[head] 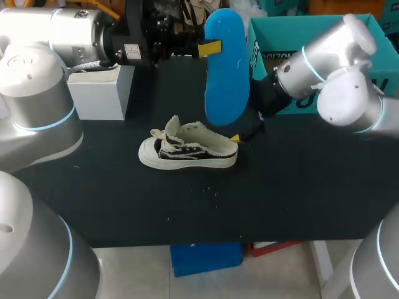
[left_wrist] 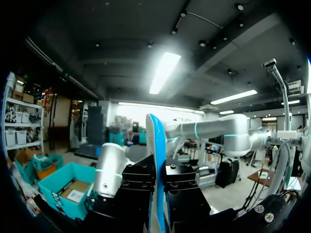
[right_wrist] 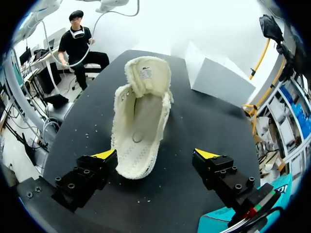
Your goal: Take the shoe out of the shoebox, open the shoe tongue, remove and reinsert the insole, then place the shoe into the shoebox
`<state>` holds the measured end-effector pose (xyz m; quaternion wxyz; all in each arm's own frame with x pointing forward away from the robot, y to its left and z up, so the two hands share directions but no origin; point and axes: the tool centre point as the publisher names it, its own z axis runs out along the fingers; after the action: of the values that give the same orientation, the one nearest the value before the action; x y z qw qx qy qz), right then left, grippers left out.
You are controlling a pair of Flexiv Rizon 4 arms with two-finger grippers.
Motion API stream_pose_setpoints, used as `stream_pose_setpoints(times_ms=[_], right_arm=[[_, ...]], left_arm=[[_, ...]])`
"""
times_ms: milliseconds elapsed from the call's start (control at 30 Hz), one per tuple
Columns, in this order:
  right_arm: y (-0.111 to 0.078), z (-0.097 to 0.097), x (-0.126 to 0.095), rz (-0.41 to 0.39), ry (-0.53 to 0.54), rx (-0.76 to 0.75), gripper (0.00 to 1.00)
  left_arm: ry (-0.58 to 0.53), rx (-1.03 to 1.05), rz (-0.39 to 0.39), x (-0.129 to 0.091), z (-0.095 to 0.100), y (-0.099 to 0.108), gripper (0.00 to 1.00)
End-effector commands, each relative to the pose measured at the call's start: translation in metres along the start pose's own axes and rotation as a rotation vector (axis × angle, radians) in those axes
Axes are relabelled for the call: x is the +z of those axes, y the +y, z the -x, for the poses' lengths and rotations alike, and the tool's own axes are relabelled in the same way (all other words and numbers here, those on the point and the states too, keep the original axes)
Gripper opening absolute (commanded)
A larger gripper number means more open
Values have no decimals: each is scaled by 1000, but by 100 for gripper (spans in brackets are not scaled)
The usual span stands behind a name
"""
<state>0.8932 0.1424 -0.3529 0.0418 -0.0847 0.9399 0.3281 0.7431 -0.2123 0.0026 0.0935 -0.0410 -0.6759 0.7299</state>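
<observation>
My left gripper [head: 209, 48], at the upper middle of the head view, is clamped on the blue insole [head: 225, 68] and holds it up on edge above the table [head: 280, 193]; the left wrist view shows both black fingers pressed against its two faces. The shoe [head: 187, 149] sits upright at the centre of the table, toe towards the left of the frame, with its tongue [head: 172, 127] folded forward. My right gripper [right_wrist: 155, 155] is spread wide at the heel, gripping nothing. The teal shoebox [head: 274, 31] stands at the upper right, and a white box [head: 100, 93] at the upper left.
</observation>
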Motion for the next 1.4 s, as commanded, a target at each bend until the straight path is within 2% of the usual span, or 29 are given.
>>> stream_pose_setpoints(times_ms=[33, 333, 367, 400, 467, 600, 633, 700, 800, 900, 1000, 1333, 1400], right_arm=[[14, 14, 2, -393, 148, -43, 100], [26, 23, 12, -597, 169, -70, 100], [27, 23, 15, -606, 172, -68, 90], [28, 23, 18, -607, 173, -66, 80], [30, 24, 23, -608, 174, -62, 86], [30, 26, 34, -614, 180, -56, 87], [31, 26, 36, -615, 180, -56, 93], [29, 27, 41, -617, 179, -55, 95], [29, 27, 45, -624, 177, -52, 84], [29, 25, 51, -628, 175, -48, 87], [27, 24, 56, -628, 172, -37, 85], [28, 22, 75, -576, 149, 2, 65], [28, 21, 79, -571, 150, 7, 65]], left_arm=[[-5, 3, -2, 2, 0, 1, 0], [-5, 3, -2, 2, 0, 1, 0], [-5, 3, -2, 2, 0, 1, 0], [-5, 3, -2, 2, 0, 1, 0], [-5, 3, -2, 2, 0, 1, 0], [-5, 3, -2, 2, 0, 1, 0], [-5, 3, -2, 2, 0, 1, 0], [-5, 3, -2, 2, 0, 1, 0], [-5, 3, -2, 2, 0, 1, 0], [-5, 3, -2, 2, 0, 1, 0], [-5, 3, -2, 2, 0, 1, 0], [-5, 3, -2, 2, 0, 1, 0], [-5, 3, -2, 2, 0, 1, 0]])
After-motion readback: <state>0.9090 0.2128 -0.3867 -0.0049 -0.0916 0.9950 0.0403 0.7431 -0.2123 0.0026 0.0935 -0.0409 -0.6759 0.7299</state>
